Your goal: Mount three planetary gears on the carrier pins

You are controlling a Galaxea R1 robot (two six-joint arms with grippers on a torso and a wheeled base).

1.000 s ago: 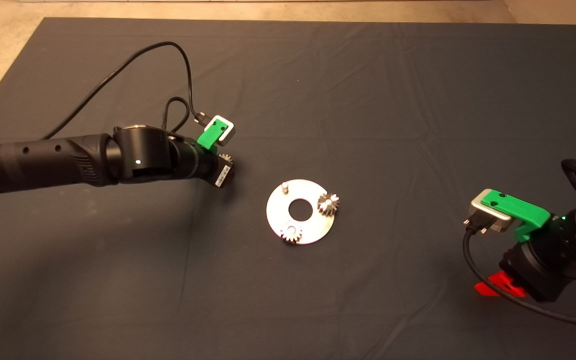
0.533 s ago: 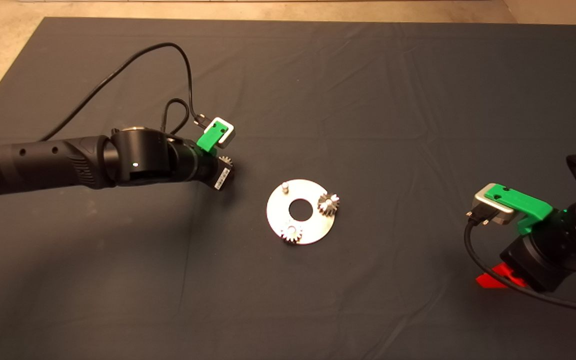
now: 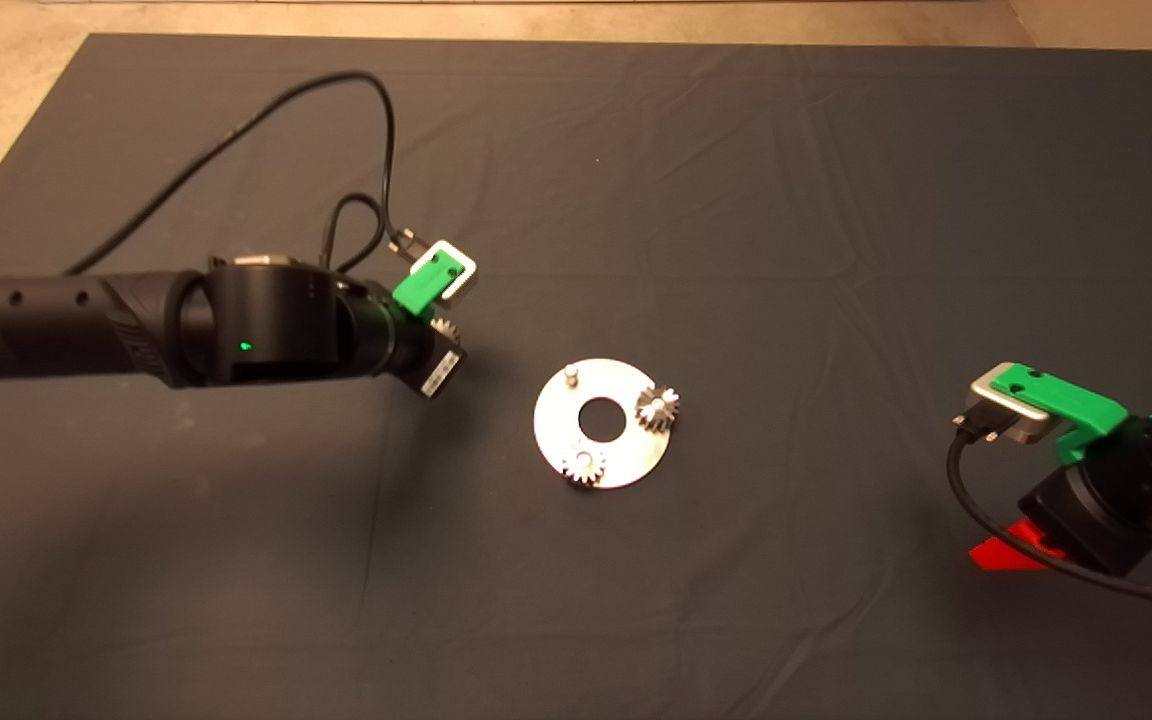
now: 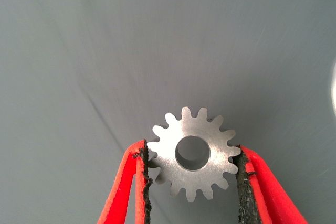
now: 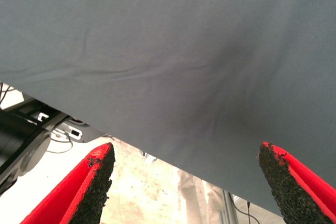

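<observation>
A shiny round disc with a large centre hole lies mid-mat. Two planetary gears sit on its carrier pins: one at the right, one at the near side. The far-left pin stands bare. My left gripper is left of the disc, apart from it. In the left wrist view the left gripper is shut on the third gear, pads pressing its teeth on both sides, well above the mat. My right gripper is at the mat's lower right, open and empty.
The dark mat has shallow wrinkles. The left arm's black cable loops over the far left of the mat. The right wrist view looks past the mat's edge at floor and equipment.
The left wrist has turned and shifted slightly with the gear still between its fingers. The right arm has drawn back toward the right edge. The disc and its two gears have not moved.
</observation>
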